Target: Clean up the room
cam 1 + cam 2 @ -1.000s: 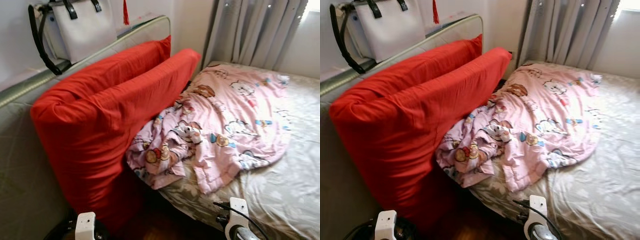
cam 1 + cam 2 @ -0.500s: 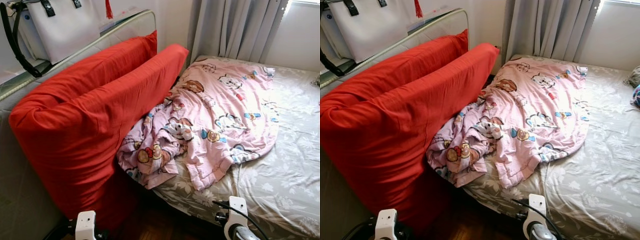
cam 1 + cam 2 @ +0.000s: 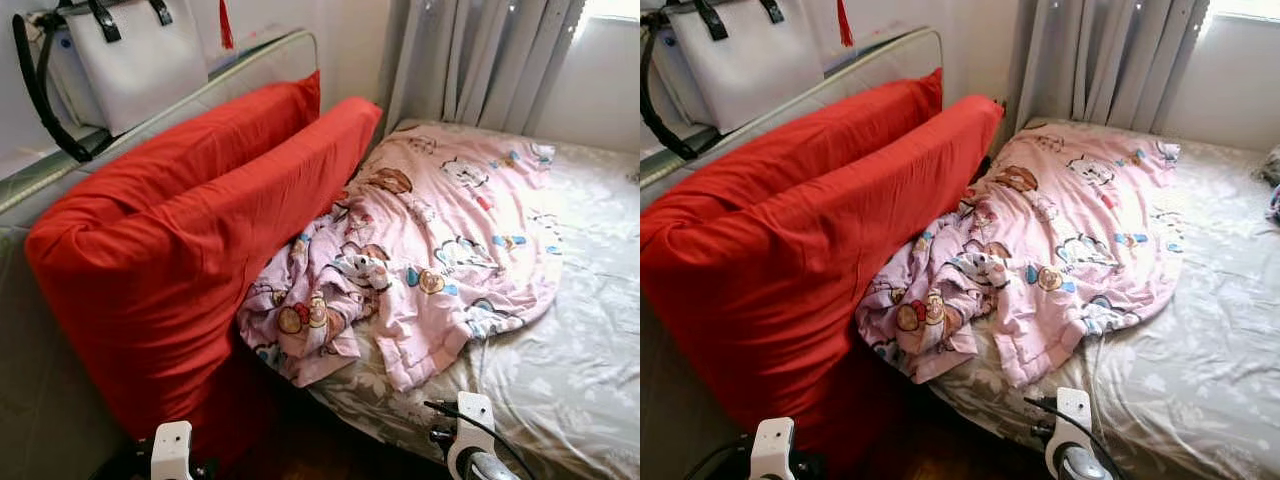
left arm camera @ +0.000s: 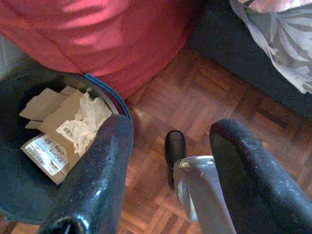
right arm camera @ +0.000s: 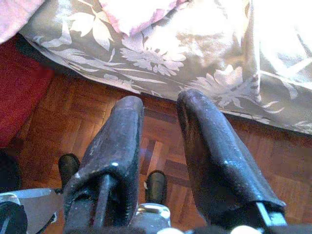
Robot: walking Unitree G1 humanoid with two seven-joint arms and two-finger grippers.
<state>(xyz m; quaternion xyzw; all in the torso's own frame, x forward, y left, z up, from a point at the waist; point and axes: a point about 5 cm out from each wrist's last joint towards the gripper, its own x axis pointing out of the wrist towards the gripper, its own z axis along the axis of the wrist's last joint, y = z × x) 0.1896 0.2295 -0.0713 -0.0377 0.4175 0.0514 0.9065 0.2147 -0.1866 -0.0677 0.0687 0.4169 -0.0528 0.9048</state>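
Pink quilt (image 3: 430,260) lies rumpled on bed (image 3: 590,380), beside red cushion (image 3: 190,260).
Left wrist: left gripper (image 4: 168,170) empty, fingers spread, above bin (image 4: 29,190).
Right wrist: right gripper (image 5: 161,146) empty, slightly parted.
Risk: a one-corner grab could drag the quilt onto the floor.

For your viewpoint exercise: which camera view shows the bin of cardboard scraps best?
The left wrist view: the dark bin lies open below the left gripper, cardboard and crumpled paper visible inside. The left eye view catches a dark sliver by the red cushion.
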